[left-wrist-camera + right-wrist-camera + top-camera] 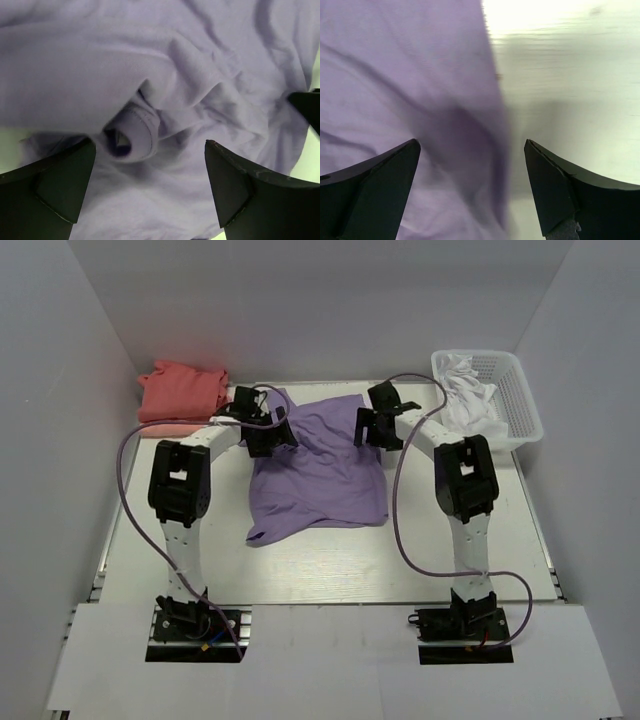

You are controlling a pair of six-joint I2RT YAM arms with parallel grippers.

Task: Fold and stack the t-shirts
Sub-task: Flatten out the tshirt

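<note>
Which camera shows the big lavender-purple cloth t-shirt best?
The top external view: it shows nearly the whole lavender-purple cloth t-shirt, spread and rumpled on the white table. The left wrist view shows only bunched folds; the right wrist view, only one edge beside bare tabletop.

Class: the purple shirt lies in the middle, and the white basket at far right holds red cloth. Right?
No: the basket holds white cloth, not red, as the top external view shows. The purple shirt does lie in the middle.

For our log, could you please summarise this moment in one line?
left jaws: open, over lavender t-shirt | right jaws: open, at its edge
</note>
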